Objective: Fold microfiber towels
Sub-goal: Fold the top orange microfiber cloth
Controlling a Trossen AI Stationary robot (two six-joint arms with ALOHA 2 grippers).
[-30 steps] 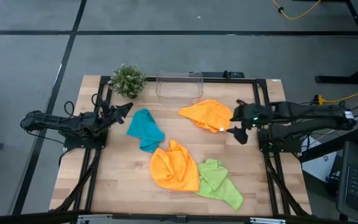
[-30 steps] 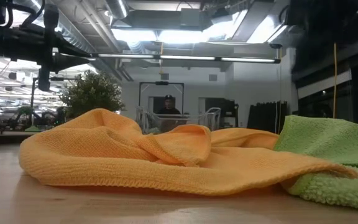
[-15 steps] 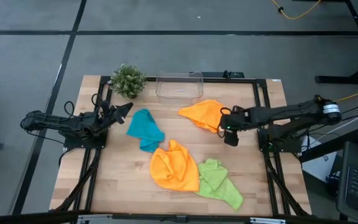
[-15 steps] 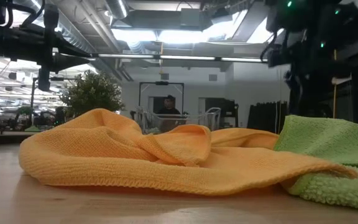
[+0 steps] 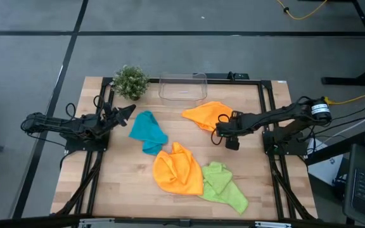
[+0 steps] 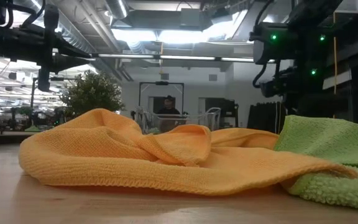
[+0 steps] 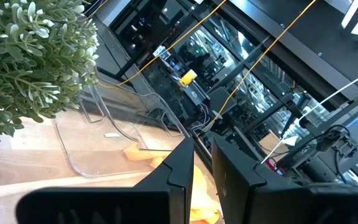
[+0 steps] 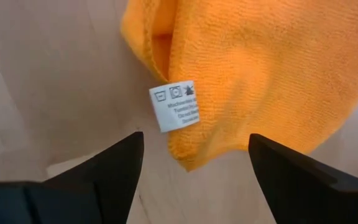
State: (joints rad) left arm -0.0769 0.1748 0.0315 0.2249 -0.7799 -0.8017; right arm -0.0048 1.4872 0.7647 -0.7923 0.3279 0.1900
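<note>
Several microfiber towels lie crumpled on the wooden table: an orange towel [image 5: 206,116] at the far right, a teal towel [image 5: 149,131] left of centre, a second orange towel [image 5: 178,168] near the front, and a lime green towel [image 5: 224,185] beside it. My right gripper [image 5: 222,134] hangs open, pointing steeply down, just over the far orange towel's near edge. In the right wrist view its gripper [image 8: 194,148] stands astride the towel's corner with the white label [image 8: 174,107], touching nothing. My left gripper [image 5: 130,110] waits shut at the far left, level, clear of the teal towel.
A small potted plant [image 5: 130,81] and a clear plastic tub [image 5: 182,87] stand at the far edge. Black frame rails [image 5: 268,126] run along both sides of the table. Bare wood [image 5: 189,136] shows between the towels. A person sits in the room behind the table.
My right gripper has come down and toward the table's middle, from beside the far orange towel's right edge to just over its near corner. It has tipped from slanting downward to pointing steeply down. It has stayed open.
</note>
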